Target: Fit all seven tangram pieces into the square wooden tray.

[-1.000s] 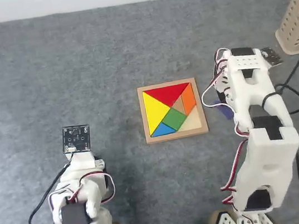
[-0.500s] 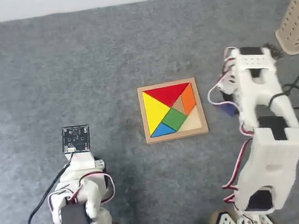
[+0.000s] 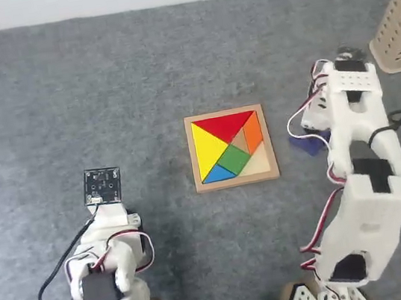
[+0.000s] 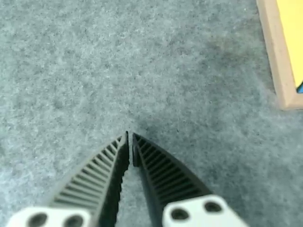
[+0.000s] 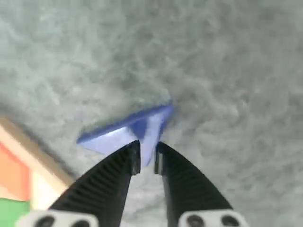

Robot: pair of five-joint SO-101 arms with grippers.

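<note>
The right wrist view shows the right pincer (image 5: 147,155) just above the violet triangle (image 5: 124,131). The high view places that triangle just right of the square wooden tray (image 3: 236,182). The left pincer (image 4: 129,141) is closed and empty over the grey tabletop (image 4: 94,61).

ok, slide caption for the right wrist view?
Right gripper hovering over the last blue tangram piece on grey carpet, near the wooden tray corner.
</note>
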